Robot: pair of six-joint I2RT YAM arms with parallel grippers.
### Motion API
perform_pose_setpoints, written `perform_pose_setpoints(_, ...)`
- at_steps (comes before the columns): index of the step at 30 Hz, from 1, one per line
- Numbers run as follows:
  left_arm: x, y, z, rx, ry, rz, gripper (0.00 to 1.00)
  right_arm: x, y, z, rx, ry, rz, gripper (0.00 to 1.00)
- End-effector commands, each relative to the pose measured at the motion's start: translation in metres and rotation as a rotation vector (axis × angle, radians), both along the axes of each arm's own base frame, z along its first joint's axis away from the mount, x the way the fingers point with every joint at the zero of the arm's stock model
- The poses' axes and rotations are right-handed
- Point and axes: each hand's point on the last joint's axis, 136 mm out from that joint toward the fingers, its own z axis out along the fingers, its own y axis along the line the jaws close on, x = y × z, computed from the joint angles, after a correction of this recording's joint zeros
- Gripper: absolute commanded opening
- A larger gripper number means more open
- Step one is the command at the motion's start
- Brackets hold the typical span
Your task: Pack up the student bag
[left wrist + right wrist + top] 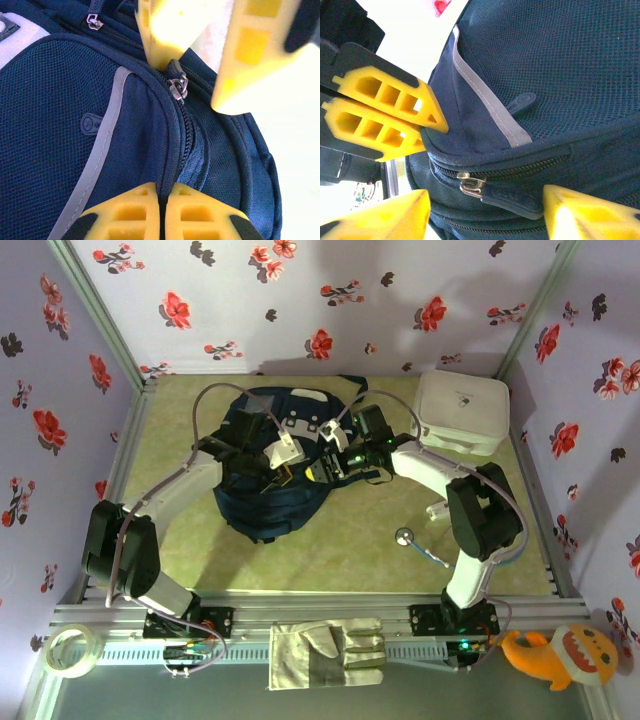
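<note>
Evidently early | bag (250, 510) zip looked shut | left gripper (161, 200) pinched its fabric | right gripper (485, 205) stood apart around the zipper pull (470, 186) | opening, loading remained.

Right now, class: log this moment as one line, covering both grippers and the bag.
left gripper: shut, pinching student bag fabric | right gripper: open, straddling zip pull | stage: zip pull not yet clamped
</note>
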Motion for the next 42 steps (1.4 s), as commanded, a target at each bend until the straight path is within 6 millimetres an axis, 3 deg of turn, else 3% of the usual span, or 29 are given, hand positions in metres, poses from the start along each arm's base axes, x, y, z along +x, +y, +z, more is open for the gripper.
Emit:
perform_pose_setpoints(1, 0.031, 0.009, 0.024, -0.022, -0.122, 0.083, 0.0, -0.016, -0.001, -0.001, -0.02, 0.038, 0.02, 0.53)
perform_pose_setpoints(8, 0.025, 0.005, 0.023, -0.033, -0.098, 0.059, 0.0, -0.003, -0.001, 0.0, -0.049, 0.001, -0.024, 0.32)
perform_pose_setpoints(15, 0.027, 0.004, 0.025, -0.039, -0.097, 0.06, 0.0, -0.001, -0.001, 0.001, -0.058, -0.006, -0.018, 0.24)
perform_pose_setpoints(26, 0.029, 0.001, 0.02, -0.039, -0.075, 0.064, 0.0, -0.022, 0.0, 0.016, -0.028, -0.051, 0.035, 0.07)
perform_pose_setpoints(33, 0.028, -0.006, 0.015, -0.053, -0.041, 0.046, 0.01, -0.042, 0.008, 0.012, -0.027, -0.052, 0.079, 0.06)
perform_pose_setpoints(38, 0.026, -0.016, 0.013, -0.078, -0.021, 0.026, 0.03, -0.046, 0.013, 0.004, -0.04, -0.05, 0.075, 0.06)
perform_pose_setpoints(42, 0.026, -0.014, 0.014, -0.078, -0.029, 0.035, 0.08, -0.041, 0.003, 0.0, -0.069, -0.054, 0.018, 0.18)
